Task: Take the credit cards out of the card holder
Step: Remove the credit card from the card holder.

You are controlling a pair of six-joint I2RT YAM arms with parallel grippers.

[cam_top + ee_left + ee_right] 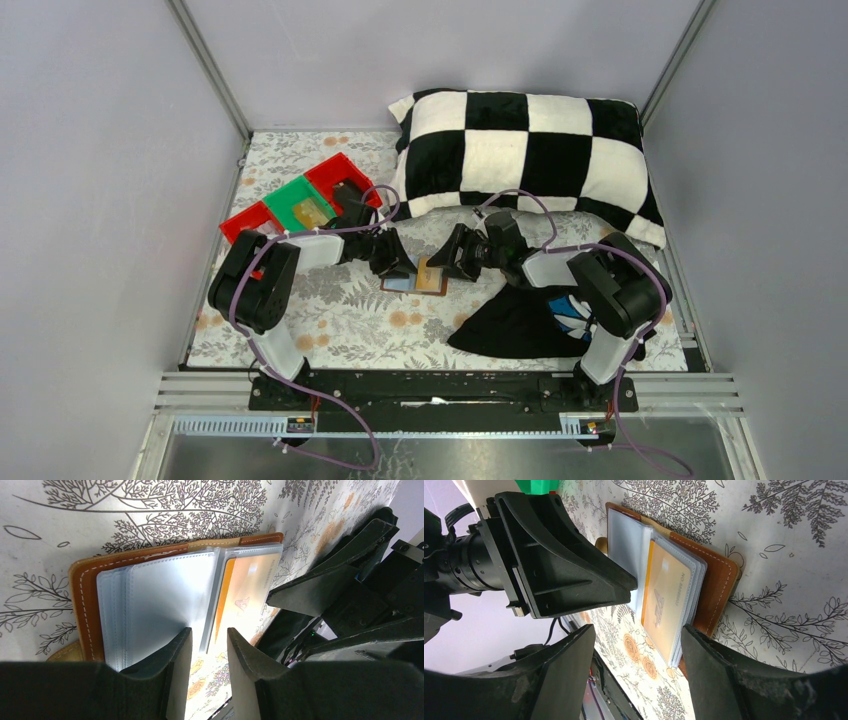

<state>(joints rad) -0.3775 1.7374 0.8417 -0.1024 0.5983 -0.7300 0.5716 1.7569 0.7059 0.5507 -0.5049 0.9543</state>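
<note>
One card holder (87,587) lies open and flat on the floral tablecloth (340,320), between the two grippers. One beige-orange credit card (247,592) is counted, lodged in a clear plastic sleeve (165,600) on the holder's right-hand page. The other sleeves look blank and greyish, and no second card can be made out in them.

The left gripper (209,635) is held with its fingers a little apart. The free edge of a sleeve stands in the narrow gap, and no firm pinch on it is seen. The right gripper (638,630) is spread wide. Its fingers frame the end of the card-bearing page, and contact cannot be judged.

The surroundings are seen best in the overhead view. One black-and-white checked pillow (530,150) lies at the far edge. Three trays (283,198), two red and one green, stand in a row at the far left. One black cloth (515,325) lies crumpled by the right arm's base. A yellowish flat item (311,212) lies in the green tray, too small to identify.

Only in the wrist views are the stacked sleeves, the white stitching on the brown leather rim and the printing on the card resolved. In the right wrist view a left fingertip (626,582) is shown touching a sleeve's face.
</note>
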